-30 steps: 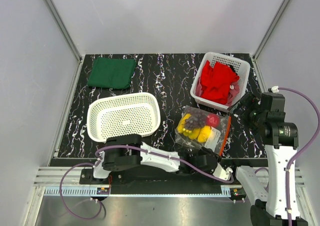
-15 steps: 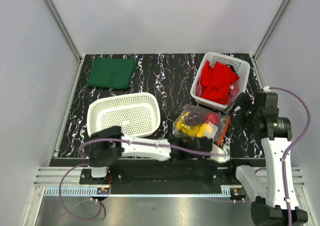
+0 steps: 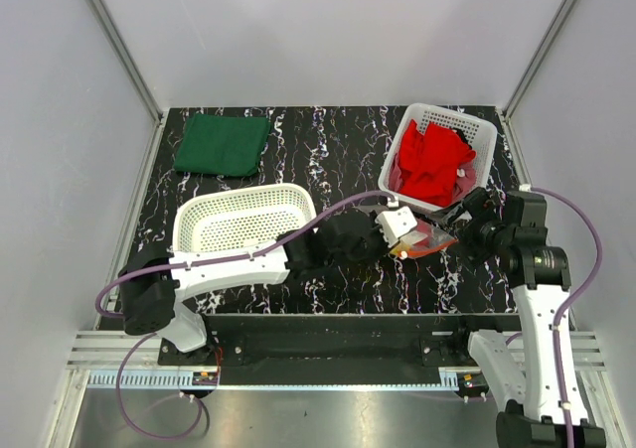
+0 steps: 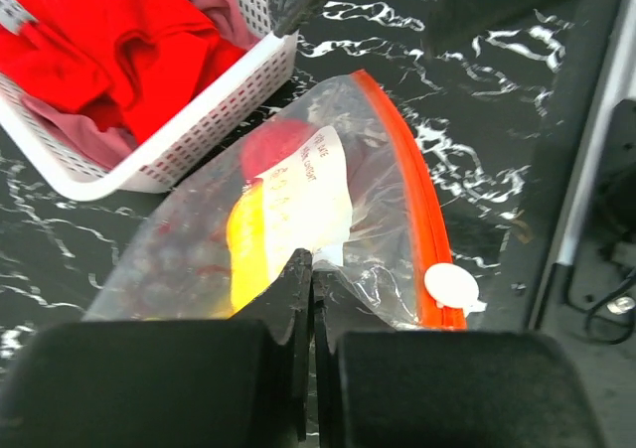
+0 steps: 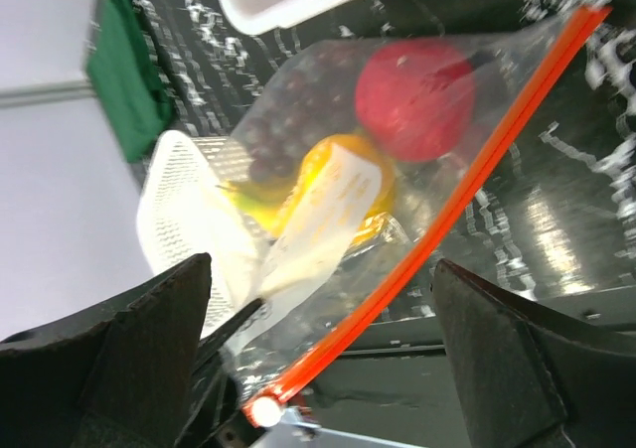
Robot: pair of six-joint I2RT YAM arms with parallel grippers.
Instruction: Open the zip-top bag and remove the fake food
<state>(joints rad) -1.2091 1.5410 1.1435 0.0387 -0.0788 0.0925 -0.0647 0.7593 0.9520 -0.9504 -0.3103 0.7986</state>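
Note:
The zip-top bag (image 3: pixel 429 239) is clear, with an orange-red zip strip (image 4: pixel 417 195) and a white slider (image 4: pixel 452 286). It lies just in front of the white basket of red cloth. The fake food shows through it: a red round fruit (image 5: pixel 412 100), a yellow lemon (image 5: pixel 333 185), dark grapes (image 5: pixel 283 120). My left gripper (image 4: pixel 313 266) is shut on the bag's clear plastic beside the zip strip; it also shows in the top view (image 3: pixel 407 235). My right gripper (image 3: pixel 461 225) is open just right of the bag. In the right wrist view (image 5: pixel 320 269) its fingers stand either side of the zip strip, not touching.
A white mesh basket (image 3: pixel 477 135) with a red cloth (image 3: pixel 432 160) stands at the back right, close behind the bag. A larger white mesh basket (image 3: pixel 243 227) sits left of centre, under my left arm. A green cloth (image 3: pixel 222 143) lies at the back left.
My left arm has swung from the near edge out to the bag, closed on it and drawn it up and back. My right gripper has moved left toward the bag.

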